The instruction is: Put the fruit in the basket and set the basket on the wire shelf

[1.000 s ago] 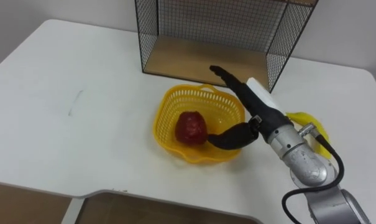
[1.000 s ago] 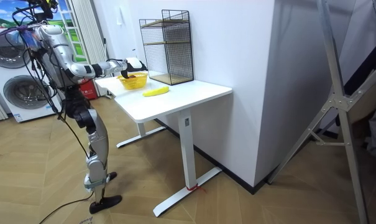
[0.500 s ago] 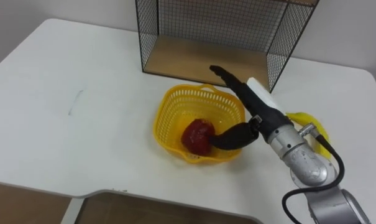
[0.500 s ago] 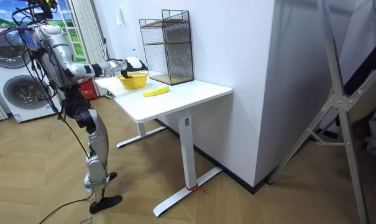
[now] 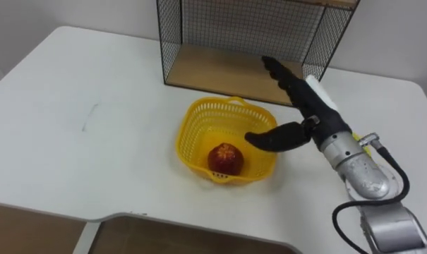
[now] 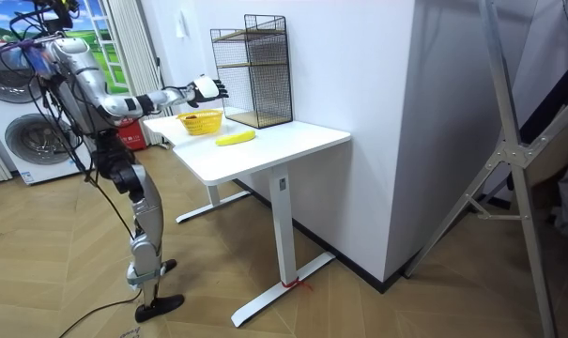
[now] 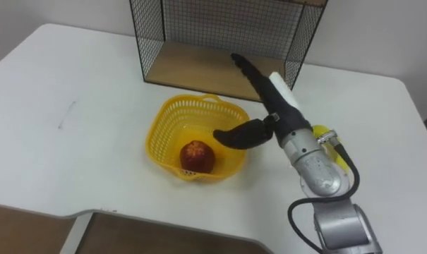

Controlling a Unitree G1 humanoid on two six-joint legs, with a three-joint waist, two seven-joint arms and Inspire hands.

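A yellow plastic basket point(image 5: 197, 127) stands on the white table point(image 5: 93, 162) just in front of the black wire shelf point(image 5: 172, 42). A red apple point(image 5: 225, 158) lies in the bottom of the basket, toward its near side. My right hand point(image 5: 308, 109) hovers open above the basket's right rim, with straight fingers pointing at the shelf and the thumb over the basket. It holds nothing. A yellow banana point(image 7: 342, 159) lies on the table to the right, mostly hidden behind my right forearm. In the room view the banana point(image 6: 235, 138) lies beside the basket point(image 6: 200, 122).
The shelf's lower bay has a wooden floor point(image 5: 213, 67) and faces the basket. Bare tabletop spreads to the left, and the table's near edge has a cut-out point(image 5: 114, 219). I stand at the table's long side, at the room view's left, with a washing machine point(image 6: 25, 141) behind me.
My right hand has lifted up and back out of the basket, toward the shelf. The apple has slid from the basket's middle to its near side and now lies apart from the hand.
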